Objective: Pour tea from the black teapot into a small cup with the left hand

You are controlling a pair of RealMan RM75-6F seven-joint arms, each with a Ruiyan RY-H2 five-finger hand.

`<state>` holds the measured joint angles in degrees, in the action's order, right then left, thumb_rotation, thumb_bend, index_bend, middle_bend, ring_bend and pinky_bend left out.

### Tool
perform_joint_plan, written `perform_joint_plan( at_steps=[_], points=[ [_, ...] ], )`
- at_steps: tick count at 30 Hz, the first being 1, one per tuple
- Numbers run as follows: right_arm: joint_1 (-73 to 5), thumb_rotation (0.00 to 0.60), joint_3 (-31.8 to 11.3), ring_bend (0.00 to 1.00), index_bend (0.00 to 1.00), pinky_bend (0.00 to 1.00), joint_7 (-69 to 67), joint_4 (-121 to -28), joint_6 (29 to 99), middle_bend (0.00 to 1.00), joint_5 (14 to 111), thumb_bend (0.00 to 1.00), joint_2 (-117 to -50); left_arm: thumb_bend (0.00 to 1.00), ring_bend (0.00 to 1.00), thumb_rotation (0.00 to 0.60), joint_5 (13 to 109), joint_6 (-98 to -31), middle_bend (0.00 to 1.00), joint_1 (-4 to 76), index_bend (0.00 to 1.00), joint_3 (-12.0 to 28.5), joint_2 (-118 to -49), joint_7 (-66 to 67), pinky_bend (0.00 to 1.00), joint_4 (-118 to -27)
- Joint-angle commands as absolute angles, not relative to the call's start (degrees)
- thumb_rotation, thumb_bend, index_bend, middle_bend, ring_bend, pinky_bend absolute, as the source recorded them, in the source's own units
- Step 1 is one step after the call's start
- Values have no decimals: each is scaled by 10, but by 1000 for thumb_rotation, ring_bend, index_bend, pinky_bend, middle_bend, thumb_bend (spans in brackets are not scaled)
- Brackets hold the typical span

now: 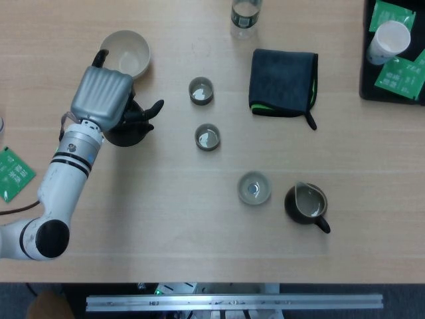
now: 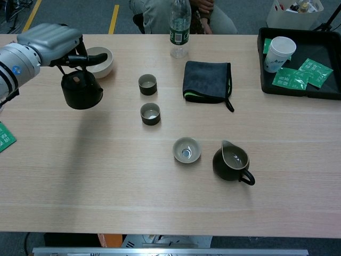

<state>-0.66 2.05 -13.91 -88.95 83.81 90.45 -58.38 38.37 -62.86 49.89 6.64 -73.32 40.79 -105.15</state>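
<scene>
1. Left hand (image 2: 56, 40) grips the teapot (image 2: 81, 89) from above, fingers curled around its top; the pot looks lifted off the table (image 2: 106, 176) at far left, just near of a white bowl (image 2: 101, 61).
2. Right hand is not in view.
3. Two small dark cups sit mid-table: far cup (image 2: 147, 84) and near cup (image 2: 150, 113), well right of the pot.
4. Teapot is probably ceramic: stiff, heavy-ish, glazed and slippery, breakable. A top grip makes tilting awkward, so keep the hold firm.
5. Spout (image 1: 154, 107) points right toward the cups.
</scene>
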Motion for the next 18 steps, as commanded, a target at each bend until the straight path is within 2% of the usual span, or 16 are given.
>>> perform_joint_plan(
  at_steps=[1,6,11,14,16,18],
  points=[
    [-7,600,20,37,171,29,-138,-890,839,158,905,0,-583,204,807,0,382,-634,1000,499,885,65,-736,410,96,-1050],
    [-6,600,21,38,170,29,-137,-892,840,158,905,0,-583,204,824,12,379,-658,1000,497,908,69,-749,415,96,-1044],
    [-5,600,21,38,170,29,-137,-893,841,158,905,0,-582,279,840,71,380,-670,1000,494,935,73,-757,414,97,-1039],
    [-5,600,21,38,170,29,-137,-893,840,158,905,0,-582,288,841,100,383,-673,1000,492,935,74,-760,412,97,-1037],
    [-5,600,21,38,170,29,-137,-893,840,158,905,0,-582,298,841,134,386,-675,1000,491,935,75,-760,410,96,-1038],
    [-6,600,20,38,171,29,-136,-893,841,158,906,0,-582,312,842,200,391,-676,1000,489,934,76,-761,408,96,-1036]
  ],
)
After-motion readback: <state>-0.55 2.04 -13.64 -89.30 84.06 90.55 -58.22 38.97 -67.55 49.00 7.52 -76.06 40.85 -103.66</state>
